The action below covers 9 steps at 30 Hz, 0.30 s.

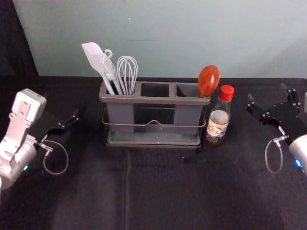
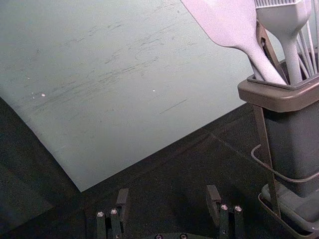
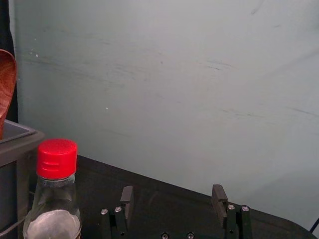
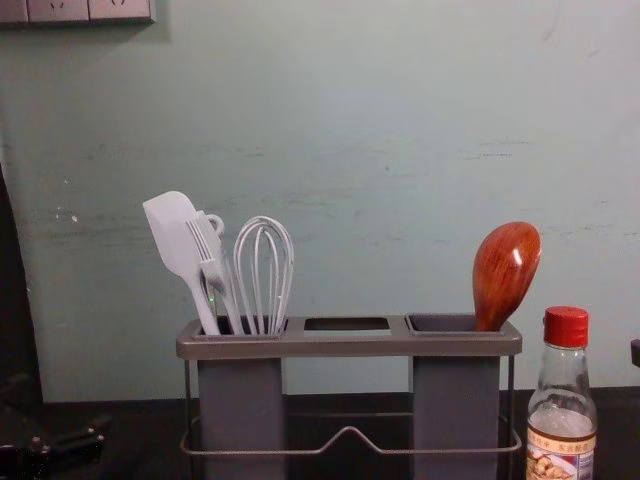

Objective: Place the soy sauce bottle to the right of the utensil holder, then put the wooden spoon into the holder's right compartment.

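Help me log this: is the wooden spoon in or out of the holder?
In: the wooden spoon stands in the holder's right compartment, bowl up above the rim.

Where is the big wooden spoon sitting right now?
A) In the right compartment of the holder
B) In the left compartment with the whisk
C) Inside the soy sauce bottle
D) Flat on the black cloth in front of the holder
A: the wooden spoon stands in the right compartment of the utensil holder, its bowl sticking up above the rim, on the side by the soy sauce bottle.
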{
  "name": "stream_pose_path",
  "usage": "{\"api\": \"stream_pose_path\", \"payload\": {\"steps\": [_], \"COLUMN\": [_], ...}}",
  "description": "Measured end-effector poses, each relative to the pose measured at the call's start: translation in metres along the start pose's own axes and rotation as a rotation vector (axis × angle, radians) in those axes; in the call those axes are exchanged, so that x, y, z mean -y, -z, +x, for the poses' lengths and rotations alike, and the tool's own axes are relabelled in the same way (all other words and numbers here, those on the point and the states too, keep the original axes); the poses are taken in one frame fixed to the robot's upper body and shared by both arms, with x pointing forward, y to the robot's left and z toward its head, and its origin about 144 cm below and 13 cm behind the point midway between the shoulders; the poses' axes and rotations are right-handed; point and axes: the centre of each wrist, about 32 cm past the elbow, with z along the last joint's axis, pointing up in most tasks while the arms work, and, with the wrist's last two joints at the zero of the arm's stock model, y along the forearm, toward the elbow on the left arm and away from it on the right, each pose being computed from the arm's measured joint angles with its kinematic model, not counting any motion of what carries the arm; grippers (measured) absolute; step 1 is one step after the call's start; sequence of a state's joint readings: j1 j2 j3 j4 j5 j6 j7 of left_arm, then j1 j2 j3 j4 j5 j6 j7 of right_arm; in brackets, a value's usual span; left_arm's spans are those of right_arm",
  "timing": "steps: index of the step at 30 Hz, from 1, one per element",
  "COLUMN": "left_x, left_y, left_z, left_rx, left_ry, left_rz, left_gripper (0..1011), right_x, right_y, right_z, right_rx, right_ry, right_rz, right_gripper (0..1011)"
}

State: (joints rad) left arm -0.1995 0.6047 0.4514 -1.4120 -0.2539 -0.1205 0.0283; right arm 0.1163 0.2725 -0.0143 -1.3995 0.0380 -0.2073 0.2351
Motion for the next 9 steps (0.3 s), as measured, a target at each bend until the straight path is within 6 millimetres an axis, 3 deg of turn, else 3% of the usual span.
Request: {"api": "stream_pose_path", "payload": {"steps": [9], "left_x": [0.0], "left_y": [0.0], "left_z": [0.0], "left_rx": [0.0], "left_ry": [0.0], "left_rz": [0.0], "left_gripper": [1000], "right_x": [0.0], "right_y": [0.0], "right_z": [0.0], "right_rx": [0.0], "right_ry": [0.0], "right_rz": [0.0], "right_gripper": [1002]}}
